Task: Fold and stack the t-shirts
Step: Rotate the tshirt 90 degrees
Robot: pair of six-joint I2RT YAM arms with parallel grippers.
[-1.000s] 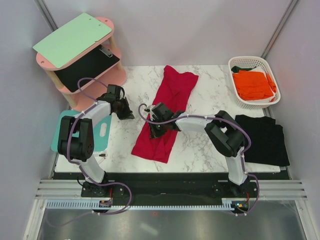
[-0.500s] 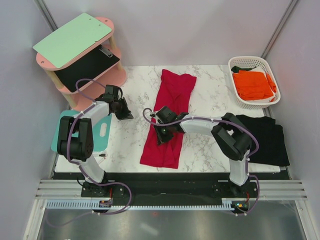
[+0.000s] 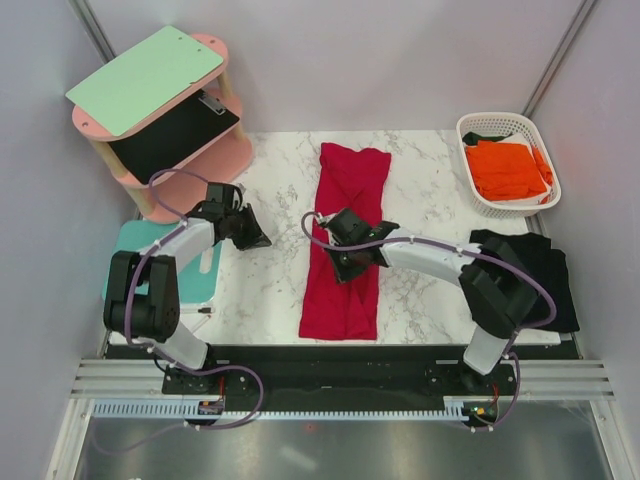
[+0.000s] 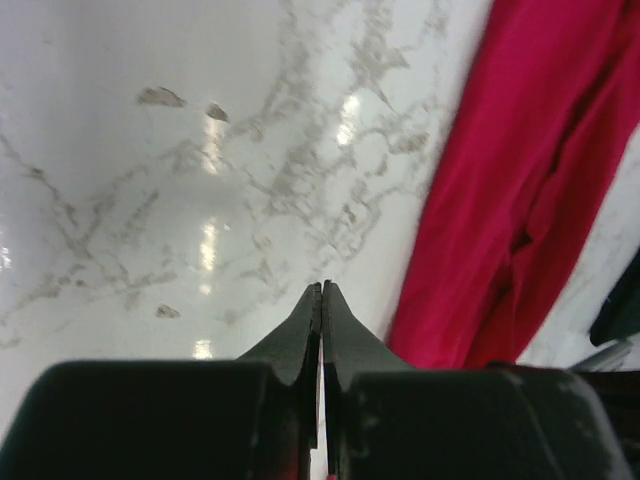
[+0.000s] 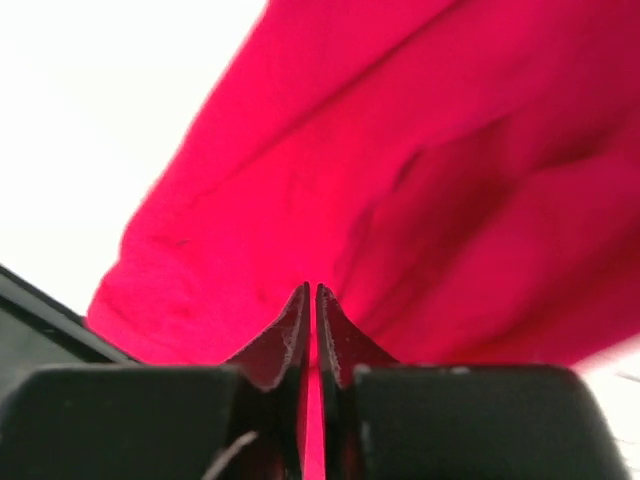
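The crimson red t-shirt lies as a long narrow strip down the middle of the marble table, and it also fills the right wrist view. My right gripper hovers over its middle. Those jaws stand together but for a hair's gap, empty above the red cloth. My left gripper hangs shut and empty just above bare marble to the left of the shirt, its tips clear of the cloth. The orange t-shirt lies folded in the basket. The black t-shirt lies flat at the right edge, partly behind my right arm.
A white basket stands at the back right. At the back left, a pink shelf carries a mint-green board above a black clipboard. A teal mat lies at the left edge under my left arm.
My right gripper slid right, dragging the red shirt's lower half with it, so the strip now runs straight toward the near edge. My left gripper shifted slightly toward the near edge.
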